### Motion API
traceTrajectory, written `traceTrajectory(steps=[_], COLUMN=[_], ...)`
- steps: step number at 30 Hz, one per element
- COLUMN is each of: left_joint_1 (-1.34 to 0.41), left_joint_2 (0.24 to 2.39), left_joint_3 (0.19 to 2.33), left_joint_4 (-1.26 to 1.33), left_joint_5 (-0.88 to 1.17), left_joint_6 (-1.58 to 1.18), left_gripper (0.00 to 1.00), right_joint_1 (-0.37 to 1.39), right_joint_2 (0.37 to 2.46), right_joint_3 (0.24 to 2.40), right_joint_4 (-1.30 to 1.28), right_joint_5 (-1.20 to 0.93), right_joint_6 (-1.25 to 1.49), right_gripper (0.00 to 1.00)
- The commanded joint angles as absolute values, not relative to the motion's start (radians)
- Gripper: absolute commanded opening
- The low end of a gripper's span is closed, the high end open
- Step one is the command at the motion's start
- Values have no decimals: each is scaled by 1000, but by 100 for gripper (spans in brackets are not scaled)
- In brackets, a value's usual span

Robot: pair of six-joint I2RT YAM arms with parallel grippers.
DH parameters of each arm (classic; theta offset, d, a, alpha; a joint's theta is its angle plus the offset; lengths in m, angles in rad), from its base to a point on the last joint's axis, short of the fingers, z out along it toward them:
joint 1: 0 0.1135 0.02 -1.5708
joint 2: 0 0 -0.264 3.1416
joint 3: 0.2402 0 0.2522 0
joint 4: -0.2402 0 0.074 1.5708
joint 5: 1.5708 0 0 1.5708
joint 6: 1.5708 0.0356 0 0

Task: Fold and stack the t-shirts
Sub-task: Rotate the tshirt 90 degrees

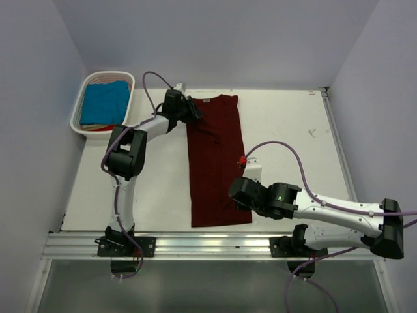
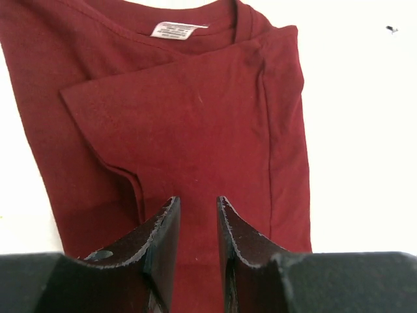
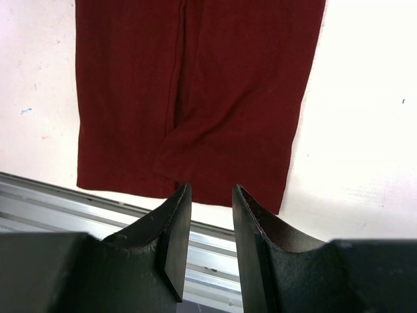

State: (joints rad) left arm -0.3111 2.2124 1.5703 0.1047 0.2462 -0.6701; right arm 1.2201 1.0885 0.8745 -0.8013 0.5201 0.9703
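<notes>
Maroon t-shirt [image 1: 215, 163] is laid flat on counter [image 1: 287, 124], sides folded in to a long strip; crosswise folds are judged outstanding. Turquoise t-shirt [image 1: 104, 103] is seen in basket [image 1: 77, 120], not yet stacked. Left end effector [image 2: 197, 215] at collar, right end effector [image 3: 212, 202] at hem: narrowly parted, nothing held

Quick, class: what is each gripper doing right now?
Left gripper: open, holding nothing, over the maroon t-shirt.
Right gripper: open, holding nothing.

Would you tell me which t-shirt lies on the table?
The maroon shirt, folded into a long strip; the turquoise shirt sits in the basket.
</notes>
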Motion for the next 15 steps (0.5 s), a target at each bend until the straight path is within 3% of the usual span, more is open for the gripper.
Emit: traceTrajectory(steps=[1, 9, 15], left_joint_1=[-318, -328, -331], left_joint_2=[2255, 2149, 2123], left_joint_3=[1612, 1520, 1477], left_joint_4=[103, 20, 29], left_joint_5=[215, 109, 93], left_joint_6=[-658, -637, -627], left_gripper=[33, 32, 40], right_joint_1=[1224, 1224, 1224], right_joint_2=[1063, 1060, 1084], right_joint_3=[871, 848, 854], right_joint_4=[-816, -807, -795], right_joint_5=[571, 566, 563], right_joint_6=[999, 1011, 1000], right_gripper=[36, 35, 36])
